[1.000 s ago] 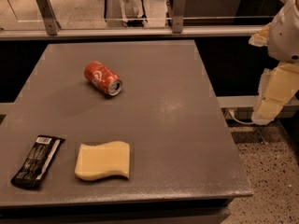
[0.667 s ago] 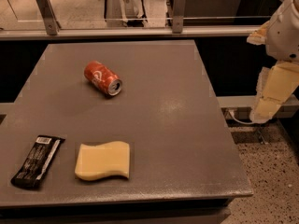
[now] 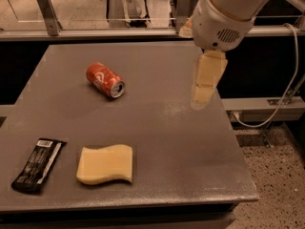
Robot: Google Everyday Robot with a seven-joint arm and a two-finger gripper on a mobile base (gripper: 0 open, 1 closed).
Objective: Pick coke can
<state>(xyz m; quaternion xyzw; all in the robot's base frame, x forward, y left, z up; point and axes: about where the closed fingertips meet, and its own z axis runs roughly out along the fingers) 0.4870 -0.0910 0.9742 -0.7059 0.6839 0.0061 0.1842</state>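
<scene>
The coke can [image 3: 105, 80] is a red can with white script. It lies on its side on the grey table [image 3: 171, 142], at the back left, with its silver top facing front-right. My gripper [image 3: 203, 95] hangs from the white arm [image 3: 220, 18] above the table's right part, near the right edge. It points down, is well to the right of the can, and holds nothing.
A black snack-bar wrapper [image 3: 38, 164] lies at the front left, with a yellow sponge [image 3: 105, 164] beside it. A metal rail [image 3: 95, 32] runs behind the table. A white cable [image 3: 286, 94] hangs at the right above the speckled floor.
My arm and gripper have swung left, from off the table's right side to above its right part. The can, wrapper and sponge have not moved.
</scene>
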